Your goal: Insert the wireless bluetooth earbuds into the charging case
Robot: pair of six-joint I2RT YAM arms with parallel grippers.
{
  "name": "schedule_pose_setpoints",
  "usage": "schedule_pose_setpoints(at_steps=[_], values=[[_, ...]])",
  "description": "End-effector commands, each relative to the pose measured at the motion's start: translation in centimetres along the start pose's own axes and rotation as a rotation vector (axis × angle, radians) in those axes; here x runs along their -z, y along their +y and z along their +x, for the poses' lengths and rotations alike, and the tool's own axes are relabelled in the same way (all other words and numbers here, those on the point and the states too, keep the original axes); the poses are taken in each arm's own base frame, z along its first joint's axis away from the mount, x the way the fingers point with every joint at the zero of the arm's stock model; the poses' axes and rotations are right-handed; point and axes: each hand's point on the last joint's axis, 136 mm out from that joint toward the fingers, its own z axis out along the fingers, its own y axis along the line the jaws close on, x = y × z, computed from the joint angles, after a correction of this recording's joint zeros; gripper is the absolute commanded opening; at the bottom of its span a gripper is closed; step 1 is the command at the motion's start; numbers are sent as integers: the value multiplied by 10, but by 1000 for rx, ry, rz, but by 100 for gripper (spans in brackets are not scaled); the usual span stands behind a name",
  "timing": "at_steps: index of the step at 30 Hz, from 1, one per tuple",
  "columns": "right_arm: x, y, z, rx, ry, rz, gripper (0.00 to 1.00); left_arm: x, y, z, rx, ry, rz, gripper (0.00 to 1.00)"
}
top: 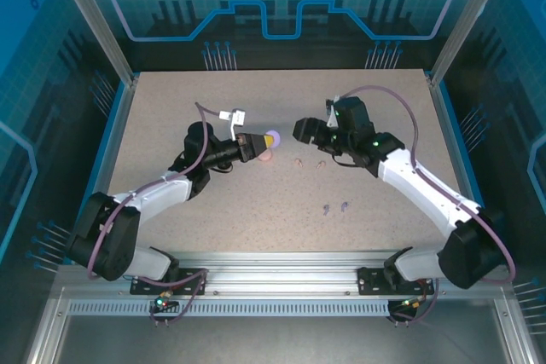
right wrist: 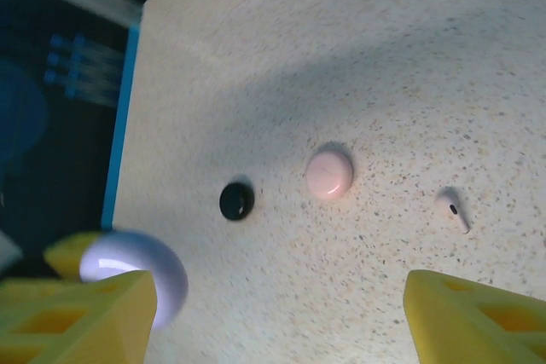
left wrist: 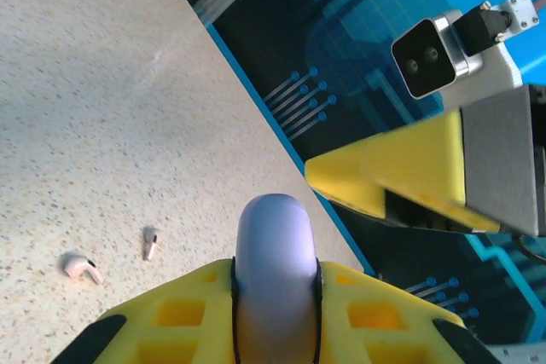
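My left gripper is shut on a lilac round charging case, held off the table; in the left wrist view the case stands edge-on between the yellow fingers. My right gripper hovers open just right of that case, with nothing between its fingers. Two pale pink earbuds lie on the table below it, also seen as the pink earbuds. Two lilac earbuds lie nearer the front.
A pink round case and a black round case rest shut on the table under the grippers; the pink case sits just below the held lilac one. The speckled table is bounded by blue walls.
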Motion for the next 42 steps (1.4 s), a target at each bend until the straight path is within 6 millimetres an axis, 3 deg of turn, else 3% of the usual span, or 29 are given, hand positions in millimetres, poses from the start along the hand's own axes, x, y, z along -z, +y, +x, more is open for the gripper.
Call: schedule_pose_setpoints(at_steps=[1,7,18,23,32,37,42], values=[[11,36,4,297,-14,-223,76,2,-18,8,-39,93,68,0],[9,48,21,349,36,-333,75,3,-28,10,-42,136,111,0],[-16,48,38,348,105,-336,71,2,-35,5,-49,139,135,0],[-28,32,38,326,110,-274,67,3,-41,5,-54,146,155,0],[-41,-17,25,212,90,-164,59,6,-48,4,-64,141,175,0],[-29,-16,23,198,80,-189,59,6,-47,4,-65,141,173,0],[0,17,30,250,87,-346,59,5,-47,3,-63,137,181,0]])
